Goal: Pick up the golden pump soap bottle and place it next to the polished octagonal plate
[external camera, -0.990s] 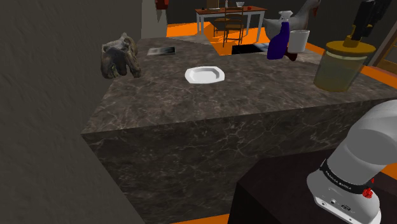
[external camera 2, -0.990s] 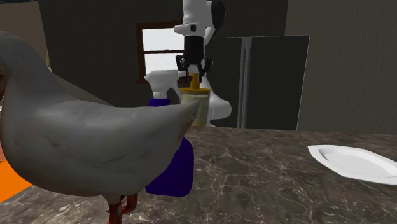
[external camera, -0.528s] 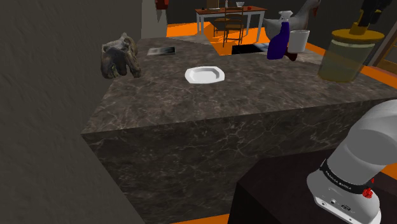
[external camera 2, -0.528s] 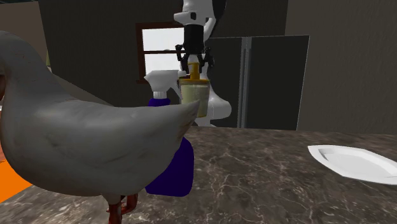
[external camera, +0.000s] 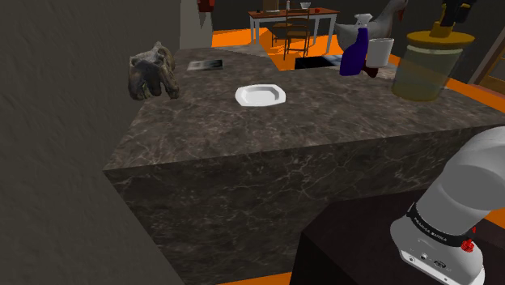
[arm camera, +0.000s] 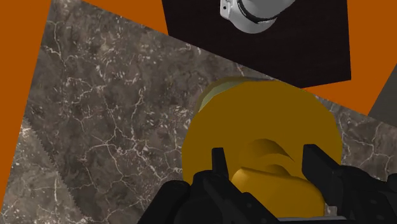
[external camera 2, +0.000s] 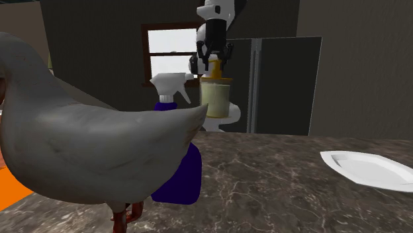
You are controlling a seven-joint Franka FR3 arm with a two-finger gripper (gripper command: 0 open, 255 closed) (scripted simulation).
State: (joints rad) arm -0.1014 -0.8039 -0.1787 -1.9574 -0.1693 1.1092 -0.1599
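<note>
Starting at the shoulder view's left, a grey animal figurine [external camera: 151,73] is standing at the far corner of the counter [external camera: 267,138], and a booklet [external camera: 205,65] is lying near it. The white eight-sided plate [external camera: 260,95] is lying flat near the middle of the counter. Further right, a purple spray bottle [external camera: 354,53] and a white cup [external camera: 380,50] are standing close together at the far edge. At the right, well apart from the plate, the soap bottle [external camera: 424,71] is hanging in the air over the counter, tilted a little, its yellowish body under a golden cap.

I am grasping it from above with my gripper [external camera: 447,18], clenched on the pump. In the wrist view a finger is pressing on each side of the golden pump head. The round cap is sitting over the marbled counter, with my black stand [arm camera: 254,51] showing beyond it.

In the second exterior view a big grey goose [external camera 2: 79,152] is standing at the left, in front of the spray bottle. The soap bottle is hanging clear of the counter behind them, and the plate is lying at the right edge.
</note>
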